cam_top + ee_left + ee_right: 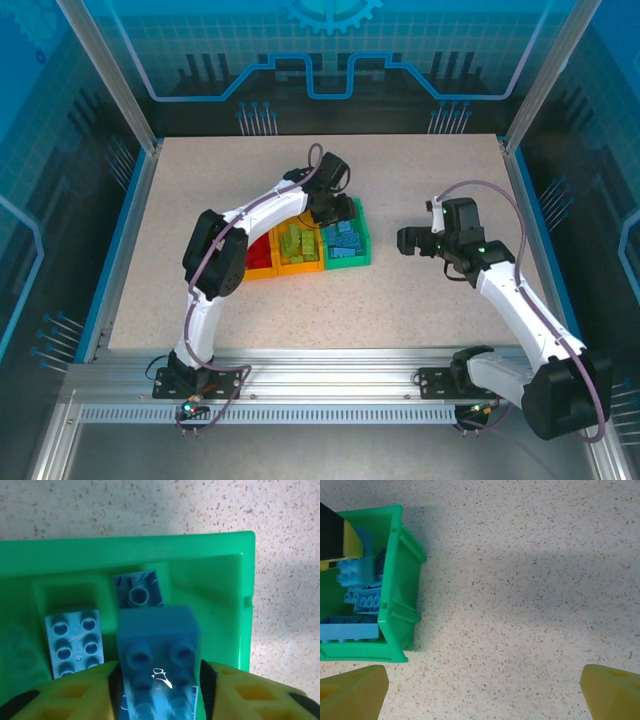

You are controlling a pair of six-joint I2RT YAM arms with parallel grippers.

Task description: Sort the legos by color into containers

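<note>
Blue lego (159, 645) btwn L fingers (65, 695) over bin (125, 555)

three bins (298, 269) in a row, folks: two orange-yellow, one green (347, 264). two arms, left (260, 205) and right (520, 300). close in on the green one, at least four blue bricks, among them one studs-up (75, 642), one flipped over (138, 589), one big in front (157, 640). red bricks (262, 252) and light green bricks (298, 243) are too small to count.
</note>
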